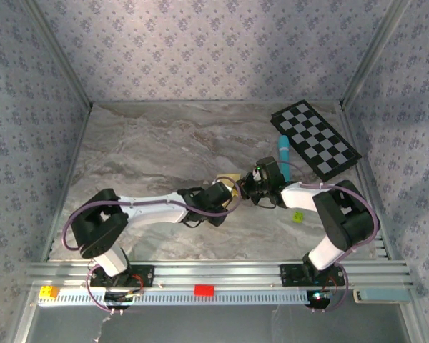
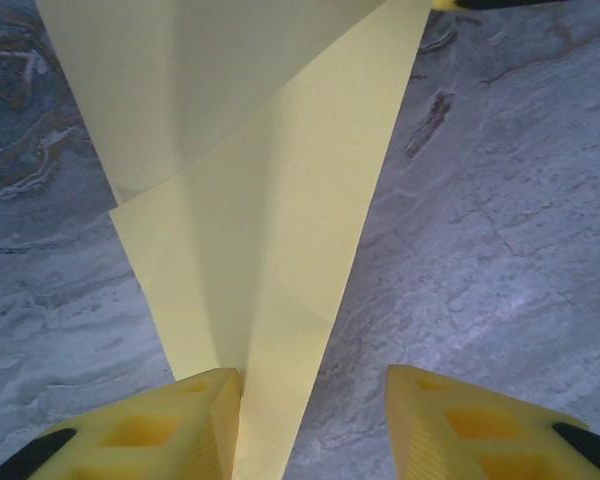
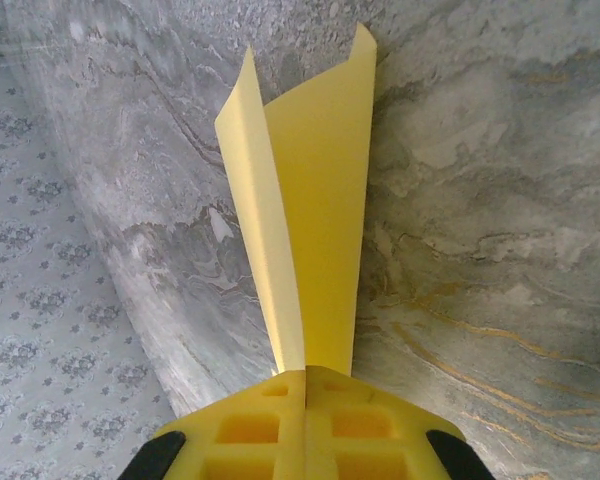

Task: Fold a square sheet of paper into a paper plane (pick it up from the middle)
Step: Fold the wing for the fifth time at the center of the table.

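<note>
Left gripper (image 1: 231,194) and right gripper (image 1: 249,187) meet nose to nose mid-table in the top view. A scrap of the thin yellow square sheet of paper (image 1: 232,179) shows just above where they meet. Black-and-white checkered board (image 1: 315,140), light-blue cylindrical marker (image 1: 283,153) and tiny yellow-green cube (image 1: 298,215) sit off to the right, apart from the paper. Jaw state unreadable from here.

Left wrist view: left gripper (image 2: 310,378) stands wide, yellow fingers (image 2: 170,430) spread. Sheet (image 2: 280,230) is a creased wedge with an overlapping flap, narrowing toward the camera. Its tip runs down against the inner face of the left-hand finger, clear of the other, so not pinched. Marbled grey tabletop (image 2: 500,250) behind.

Right wrist view: right gripper (image 3: 305,378) clamped on the narrow end of the sheet (image 3: 315,200). Two layers fan up and out from the seam, apparently lifted off the table.

Judgement: very light, floppy, slick, creases or tears easily. Best held near the folded spine where the layers stack. Gentle pinch, no yanking between arms.
</note>
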